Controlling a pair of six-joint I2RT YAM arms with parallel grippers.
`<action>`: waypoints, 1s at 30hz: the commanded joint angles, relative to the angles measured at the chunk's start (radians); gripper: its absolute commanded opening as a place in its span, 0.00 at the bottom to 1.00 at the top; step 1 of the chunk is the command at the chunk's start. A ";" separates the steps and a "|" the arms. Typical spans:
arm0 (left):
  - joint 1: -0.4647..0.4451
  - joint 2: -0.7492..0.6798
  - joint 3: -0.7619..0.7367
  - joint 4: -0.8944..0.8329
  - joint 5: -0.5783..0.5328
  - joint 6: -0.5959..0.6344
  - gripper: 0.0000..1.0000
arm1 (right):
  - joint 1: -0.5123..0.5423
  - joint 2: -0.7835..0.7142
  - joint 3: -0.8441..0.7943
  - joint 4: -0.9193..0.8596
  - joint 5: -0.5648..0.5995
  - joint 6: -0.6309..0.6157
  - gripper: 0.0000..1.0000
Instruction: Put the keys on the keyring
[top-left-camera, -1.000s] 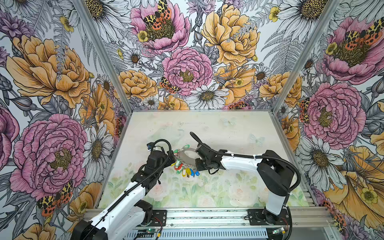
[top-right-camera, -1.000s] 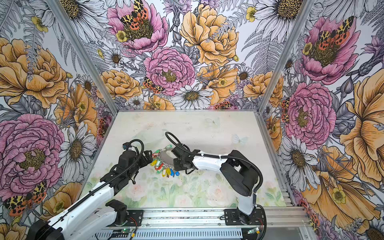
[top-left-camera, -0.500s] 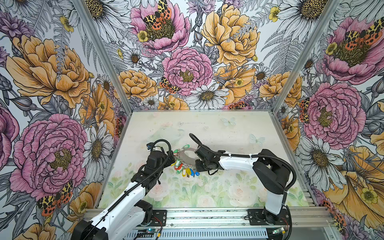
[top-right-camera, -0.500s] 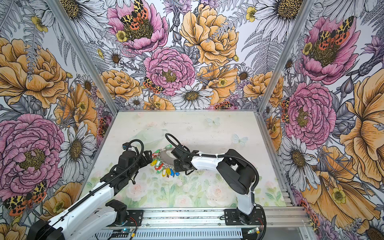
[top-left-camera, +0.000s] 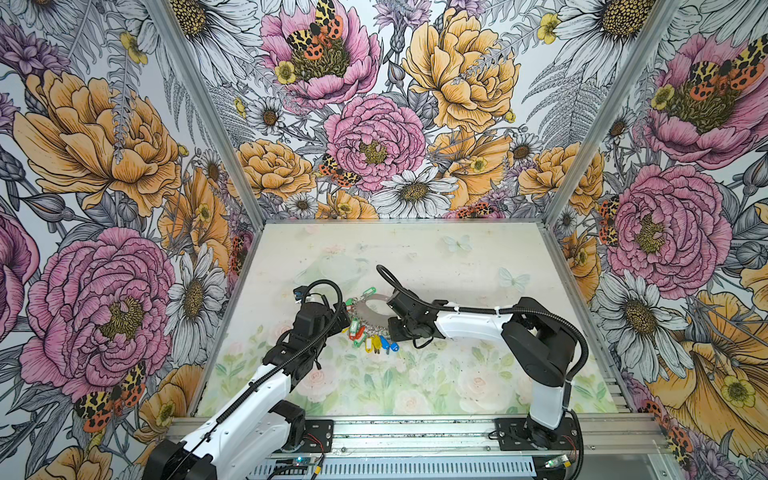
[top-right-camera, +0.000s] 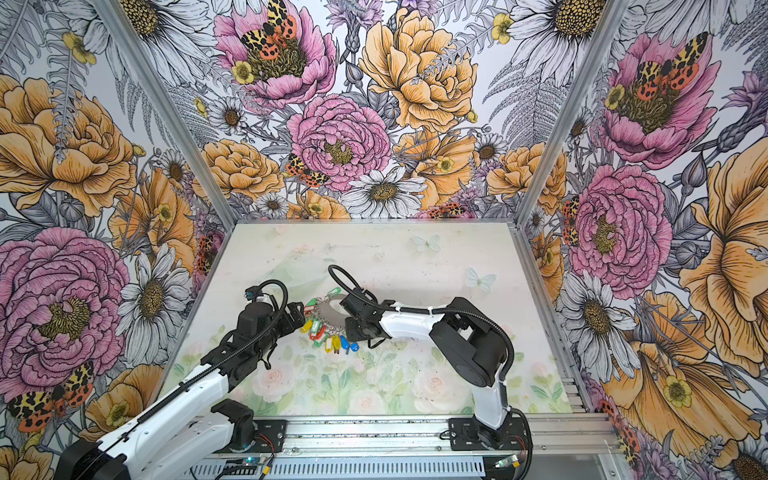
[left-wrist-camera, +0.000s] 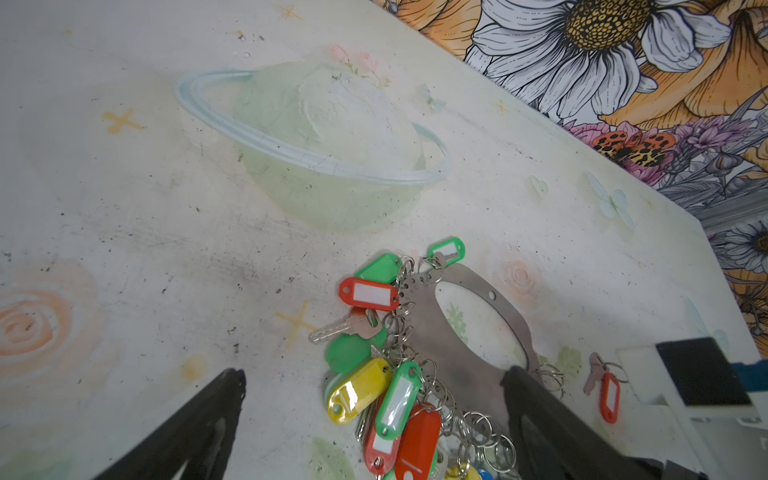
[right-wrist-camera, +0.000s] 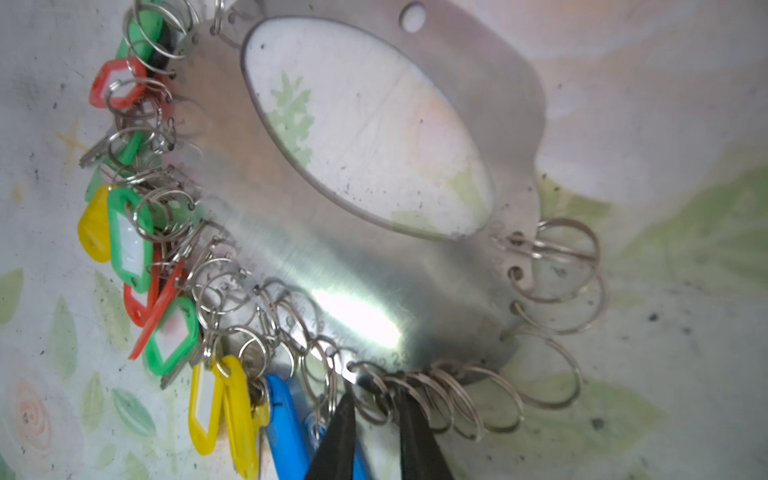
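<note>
Flat grey metal keyring (right-wrist-camera: 332, 270) between pincers.
From above: left pincer (left-wrist-camera: 374, 374) wide, nine o'clock; right pincer (right-wrist-camera: 374, 395) narrow, four o'clock, hold unclear.

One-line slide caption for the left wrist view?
Left wrist view: open left gripper above the tagged keyring; the red-tagged key lies apart on the table beside it.

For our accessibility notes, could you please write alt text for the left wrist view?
A grey keyring with an oval hole lies on the table, coloured tags bunched along one edge. A red-tagged key lies loose beside it. The left gripper is wide open, above the tags.
</note>
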 joint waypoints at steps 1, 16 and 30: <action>0.008 -0.009 -0.012 0.016 0.004 0.008 0.99 | 0.003 0.025 0.014 -0.004 0.027 -0.007 0.19; 0.009 0.016 -0.013 0.032 0.008 0.007 0.99 | 0.019 -0.013 0.038 -0.005 0.043 -0.046 0.17; 0.009 0.020 -0.016 0.035 0.007 0.008 0.99 | 0.019 -0.001 0.038 -0.004 0.043 -0.048 0.17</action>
